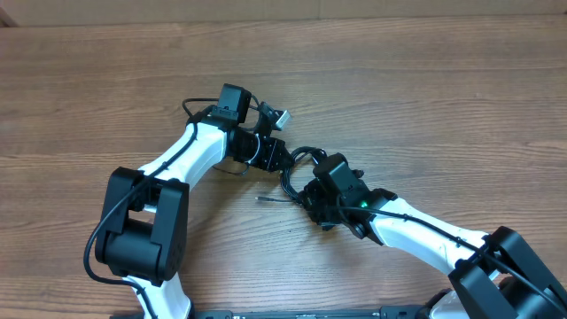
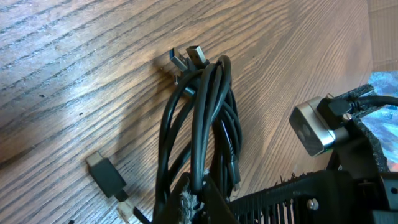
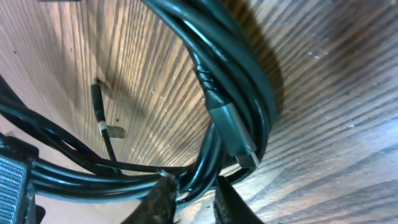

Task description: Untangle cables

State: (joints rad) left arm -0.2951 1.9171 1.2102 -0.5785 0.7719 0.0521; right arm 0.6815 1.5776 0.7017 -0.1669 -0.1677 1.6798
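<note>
Cables [image 1: 290, 171] bunched mid-frame between grippers.
Left gripper [image 2: 195, 196] pinches one strand, right gripper [image 3: 191, 188] part open by the cables; wooden table [image 1: 416, 80].

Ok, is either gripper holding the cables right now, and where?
Only the left, it seems. Left gripper pinches one strand at the bundle's loop end, away from the USB plugs; right gripper looks part open by the loop.
</note>
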